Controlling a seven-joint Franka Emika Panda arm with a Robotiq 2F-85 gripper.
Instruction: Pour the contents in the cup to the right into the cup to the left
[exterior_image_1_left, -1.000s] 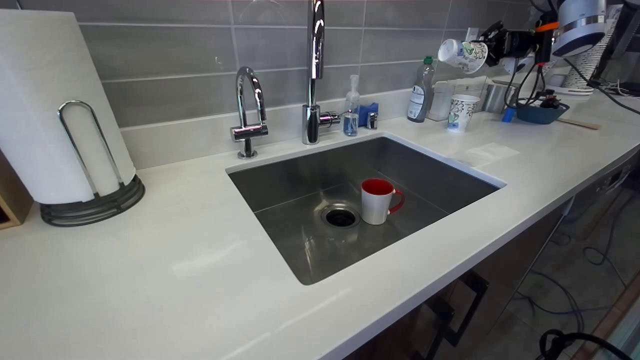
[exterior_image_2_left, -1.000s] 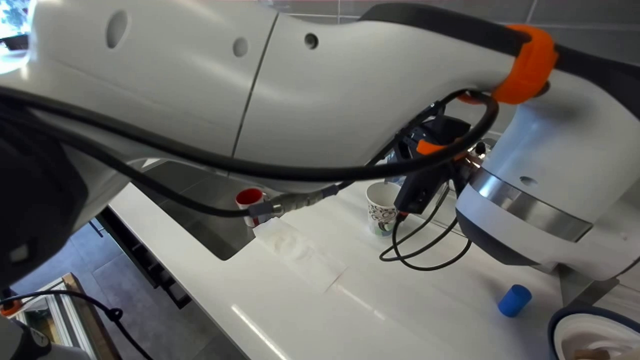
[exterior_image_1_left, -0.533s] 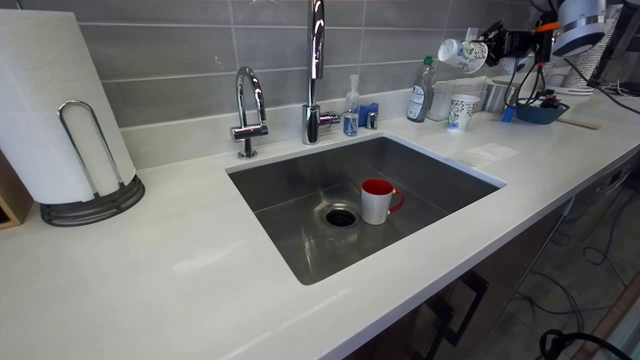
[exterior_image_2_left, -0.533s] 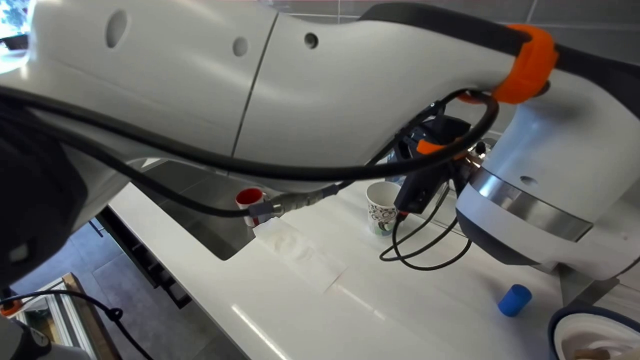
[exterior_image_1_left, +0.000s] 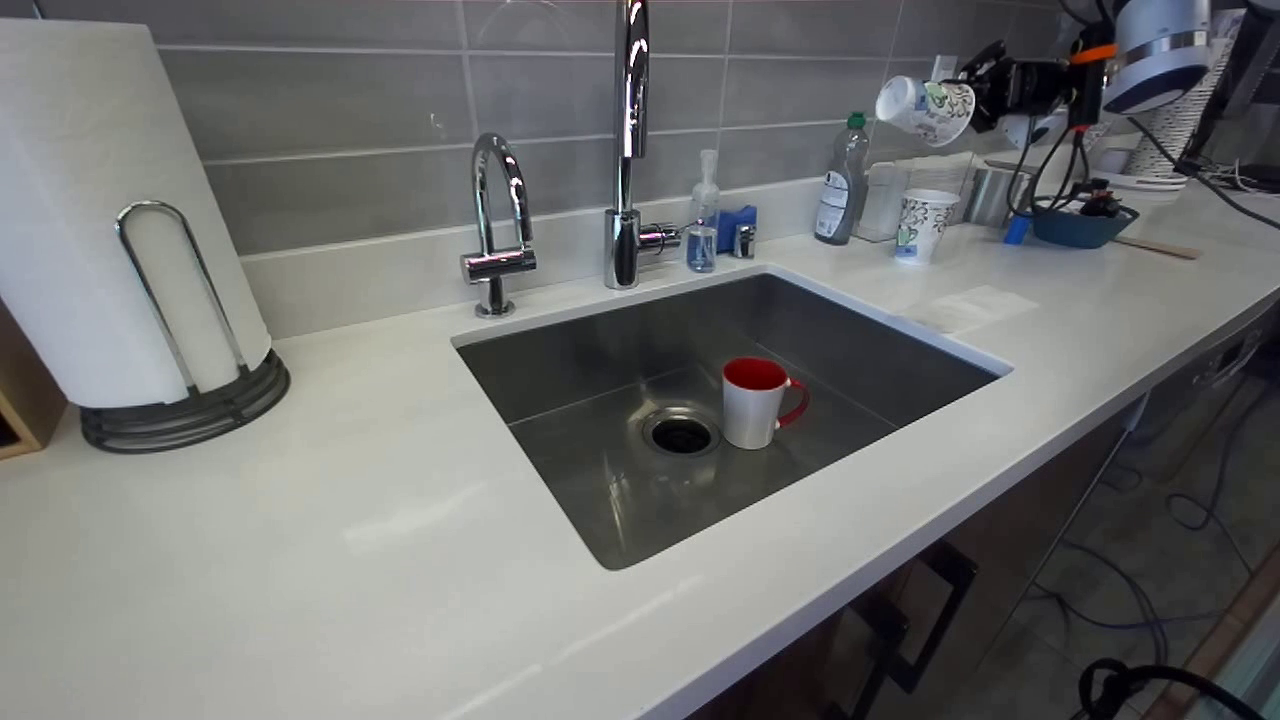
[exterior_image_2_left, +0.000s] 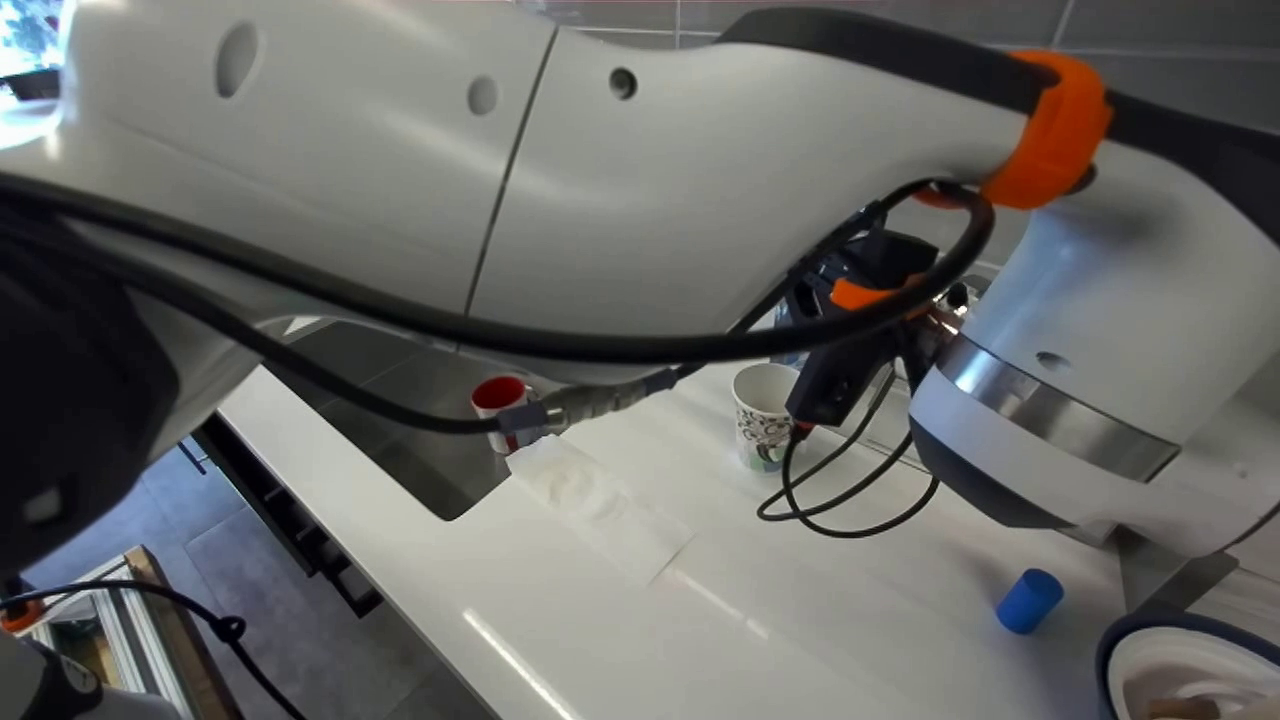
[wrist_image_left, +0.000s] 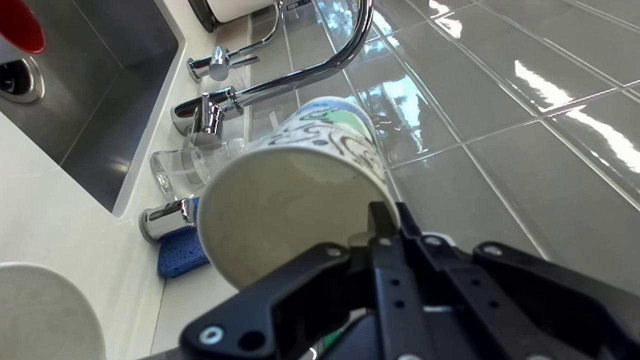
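The cup to the right (exterior_image_1_left: 945, 112) is whitish with grey scrolls and green and blue marks. My gripper (exterior_image_1_left: 985, 95) is shut on its rim and holds it in the air, tipped over, base pointing away from the fingers. In the wrist view the fingertips (wrist_image_left: 394, 214) pinch the cup's rim, and its mouth (wrist_image_left: 295, 215) faces the camera; a few dark specks show inside. The cup to the left (exterior_image_1_left: 924, 228), similarly patterned, stands upright on the counter below; it also shows in an exterior view (exterior_image_2_left: 766, 425) and in the wrist view (wrist_image_left: 45, 315).
A sink (exterior_image_1_left: 600, 480) holds a red-and-white mug (exterior_image_1_left: 748, 415). A faucet (wrist_image_left: 320, 67) and tiled wall are close to the held cup. A dish soap bottle (exterior_image_1_left: 843, 190), soap dispenser (exterior_image_1_left: 703, 225), teal bowl (exterior_image_1_left: 1085, 228) and blue cylinder (exterior_image_2_left: 1030, 602) stand on the counter.
The arm has shifted only very slightly. The held cup stays gripped and tipped, and the standing cup has not moved.
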